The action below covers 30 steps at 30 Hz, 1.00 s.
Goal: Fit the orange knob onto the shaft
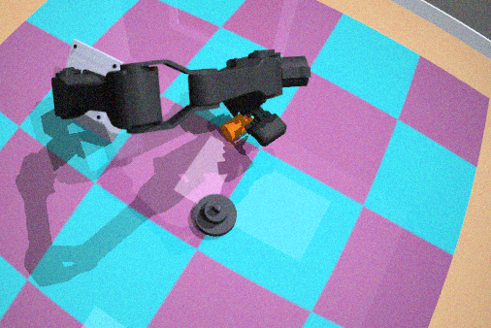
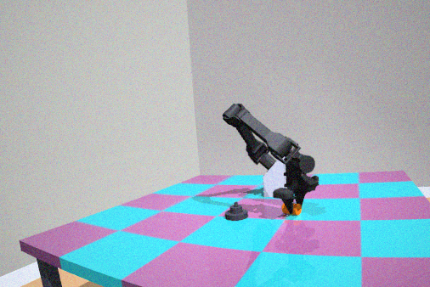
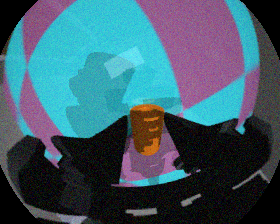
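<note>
The orange knob (image 1: 232, 130) (image 2: 297, 209) (image 3: 147, 131) lies on its side on the table. My gripper (image 1: 239, 126) (image 2: 294, 210) (image 3: 145, 116) is low over it, partly open, with a finger on each side. In the wrist view a narrow gap shows between the knob and the left finger; the right fingertip is very close to it or touching. The dark round pedestal (image 1: 201, 227) (image 2: 236, 216) stands apart from the gripper, with its shaft (image 1: 212, 211) (image 2: 235, 205) pointing up. The shaft's flat side cannot be made out, and the knob's hole is not visible.
The checkered pink and cyan table (image 1: 272, 270) (image 2: 314, 236) carries the arm's pale base plate (image 1: 92, 56) (image 2: 274, 178). The arm's links stretch from the base over the table. Shadows of the arm fall near the knob and the pedestal.
</note>
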Available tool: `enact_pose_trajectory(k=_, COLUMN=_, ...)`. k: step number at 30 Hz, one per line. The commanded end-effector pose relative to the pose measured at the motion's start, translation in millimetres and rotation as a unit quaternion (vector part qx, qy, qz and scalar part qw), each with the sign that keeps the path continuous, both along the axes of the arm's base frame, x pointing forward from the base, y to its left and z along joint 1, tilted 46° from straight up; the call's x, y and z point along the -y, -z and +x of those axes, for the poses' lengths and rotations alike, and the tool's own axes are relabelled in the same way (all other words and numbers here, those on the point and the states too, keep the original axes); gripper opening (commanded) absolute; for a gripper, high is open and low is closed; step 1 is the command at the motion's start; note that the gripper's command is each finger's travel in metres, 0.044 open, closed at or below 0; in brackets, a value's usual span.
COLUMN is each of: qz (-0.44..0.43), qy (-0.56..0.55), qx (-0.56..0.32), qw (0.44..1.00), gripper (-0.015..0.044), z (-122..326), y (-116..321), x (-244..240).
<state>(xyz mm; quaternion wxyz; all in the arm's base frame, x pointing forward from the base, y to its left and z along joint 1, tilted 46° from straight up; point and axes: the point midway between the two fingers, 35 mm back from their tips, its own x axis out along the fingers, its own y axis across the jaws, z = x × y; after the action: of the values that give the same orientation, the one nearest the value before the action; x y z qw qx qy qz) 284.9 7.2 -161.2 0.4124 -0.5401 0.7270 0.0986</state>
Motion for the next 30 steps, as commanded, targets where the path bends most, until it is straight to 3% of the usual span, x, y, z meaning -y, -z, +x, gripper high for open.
enact_pose_trajectory(k=1, qz=-0.001, qy=-0.002, qx=-0.001, qw=1.0, gripper=0.024, z=0, y=0, x=1)
enact_pose_trajectory(k=12, qz=-0.001, qy=-0.002, qx=-0.001, qw=1.0, gripper=0.018, z=0, y=0, x=1)
enact_pose_trajectory(k=30, qz=0.106, qy=-0.037, qx=0.047, qw=0.993, gripper=0.018, z=-6, y=-14, x=1)
